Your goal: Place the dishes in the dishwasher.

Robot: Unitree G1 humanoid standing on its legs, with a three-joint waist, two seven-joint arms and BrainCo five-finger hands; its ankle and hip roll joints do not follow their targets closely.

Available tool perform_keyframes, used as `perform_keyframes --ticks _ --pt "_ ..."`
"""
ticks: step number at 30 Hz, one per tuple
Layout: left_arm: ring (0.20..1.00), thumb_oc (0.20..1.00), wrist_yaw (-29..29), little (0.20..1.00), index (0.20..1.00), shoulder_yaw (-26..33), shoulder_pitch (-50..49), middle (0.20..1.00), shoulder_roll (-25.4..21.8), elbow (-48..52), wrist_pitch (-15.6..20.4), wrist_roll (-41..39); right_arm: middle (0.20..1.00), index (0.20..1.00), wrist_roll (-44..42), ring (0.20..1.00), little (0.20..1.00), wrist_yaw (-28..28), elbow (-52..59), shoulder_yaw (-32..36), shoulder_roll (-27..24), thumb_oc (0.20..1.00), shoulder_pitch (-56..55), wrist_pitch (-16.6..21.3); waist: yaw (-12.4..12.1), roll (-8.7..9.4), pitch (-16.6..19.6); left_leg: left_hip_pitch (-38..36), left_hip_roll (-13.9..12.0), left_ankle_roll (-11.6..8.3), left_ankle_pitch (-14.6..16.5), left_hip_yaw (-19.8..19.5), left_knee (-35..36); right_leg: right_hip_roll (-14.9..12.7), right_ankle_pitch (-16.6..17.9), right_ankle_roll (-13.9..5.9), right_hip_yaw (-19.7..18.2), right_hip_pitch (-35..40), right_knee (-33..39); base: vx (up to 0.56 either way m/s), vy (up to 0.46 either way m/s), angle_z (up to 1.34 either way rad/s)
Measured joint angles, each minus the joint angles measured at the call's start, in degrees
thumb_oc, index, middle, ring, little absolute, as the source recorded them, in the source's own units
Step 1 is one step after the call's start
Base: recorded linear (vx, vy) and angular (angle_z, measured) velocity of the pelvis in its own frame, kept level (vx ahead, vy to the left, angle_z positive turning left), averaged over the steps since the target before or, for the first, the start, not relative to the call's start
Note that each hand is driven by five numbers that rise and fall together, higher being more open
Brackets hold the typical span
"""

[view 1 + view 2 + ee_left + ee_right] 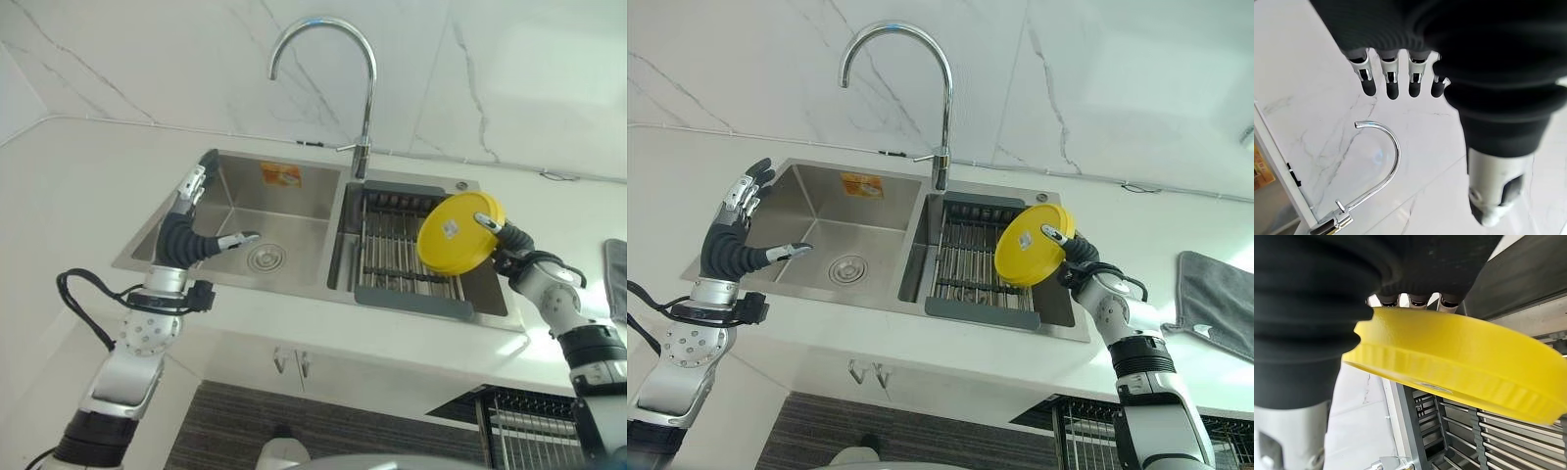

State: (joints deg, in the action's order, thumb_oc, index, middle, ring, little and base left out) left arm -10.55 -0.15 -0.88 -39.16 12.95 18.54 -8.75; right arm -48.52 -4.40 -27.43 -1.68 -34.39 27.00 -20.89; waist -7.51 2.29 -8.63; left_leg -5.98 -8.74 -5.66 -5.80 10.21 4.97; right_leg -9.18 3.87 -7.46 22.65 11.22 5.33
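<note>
A round yellow plate [458,233] is held up on edge over the right sink basin, its underside with a small label facing me. My right hand [507,241] holds its right rim, thumb across the plate [1033,245]. In the right wrist view the yellow plate [1464,363] lies across the palm above the grey rack. My left hand [188,233] hovers open over the left edge of the left basin, fingers spread and thumb pointing toward the drain; in its wrist view the fingers [1392,83] are straight with nothing in them.
A steel double sink [284,211] is set in a white counter. The right basin holds a dark grey dish rack [402,255]. A tall curved tap [358,88] stands behind. A grey cloth [1220,299] lies at right. An open dishwasher rack [1083,431] shows below the counter.
</note>
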Motion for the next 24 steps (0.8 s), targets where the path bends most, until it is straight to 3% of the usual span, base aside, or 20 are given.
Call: perform_keyframes --ticks 18,19,20,21,24 --pt "1.0 1.0 -0.04 1.0 1.0 -0.02 1.69 1.0 -0.12 -0.55 -0.44 -0.35 1.0 1.0 0.09 1.0 1.0 1.72 -6.95 -0.08 -2.39 1.0 4.45 -1.27 -1.09 0.23 -0.4 -0.2 0.16 -0.11 -0.09 -0.39 -0.03 0.12 -0.02 0.05 0.35 0.47 -0.01 0.0 0.0 0.0" --pt "1.0 1.0 -0.04 1.0 1.0 -0.02 1.69 1.0 -0.12 -0.56 -0.45 -0.35 0.595 0.595 0.1 0.595 0.595 1.91 -7.77 -0.08 -2.39 0.595 4.69 -1.27 -1.17 0.24 -0.4 -0.2 0.16 -0.11 -0.09 -0.4 -0.03 0.12 -0.02 0.05 0.36 0.47 -0.01 0.0 0.0 0.0" --pt "1.0 1.0 -0.06 1.0 1.0 -0.01 1.69 1.0 -0.15 -0.56 -0.5 -0.36 0.442 0.442 0.27 0.442 0.442 2.21 -8.19 -0.1 -2.39 0.442 4.75 -1.3 -1.24 0.26 -0.41 -0.19 0.18 -0.11 -0.1 -0.43 -0.03 0.12 -0.02 0.05 0.39 0.48 -0.01 0.0 0.0 0.0" --pt "1.0 1.0 -0.06 1.0 1.0 -0.01 1.69 1.0 -0.24 -0.56 -0.54 -0.36 0.213 0.213 0.57 0.213 0.213 2.27 -8.18 -0.15 -2.4 0.213 4.76 -1.29 -1.25 0.26 -0.41 -0.19 0.19 -0.11 -0.1 -0.44 -0.02 0.12 -0.02 0.05 0.4 0.49 -0.01 0.0 0.0 0.0" --pt "1.0 1.0 -0.06 1.0 1.0 -0.01 1.69 1.0 -0.3 -0.59 -0.58 -0.36 0.2 0.2 1.49 0.2 0.2 2.28 -8.23 -1.08 -2.68 0.2 5.05 -1.29 -1.3 0.27 -0.42 -0.19 0.23 -0.11 -0.1 -0.46 -0.03 0.1 -0.02 0.05 0.42 0.5 -0.01 0.0 0.0 0.0"
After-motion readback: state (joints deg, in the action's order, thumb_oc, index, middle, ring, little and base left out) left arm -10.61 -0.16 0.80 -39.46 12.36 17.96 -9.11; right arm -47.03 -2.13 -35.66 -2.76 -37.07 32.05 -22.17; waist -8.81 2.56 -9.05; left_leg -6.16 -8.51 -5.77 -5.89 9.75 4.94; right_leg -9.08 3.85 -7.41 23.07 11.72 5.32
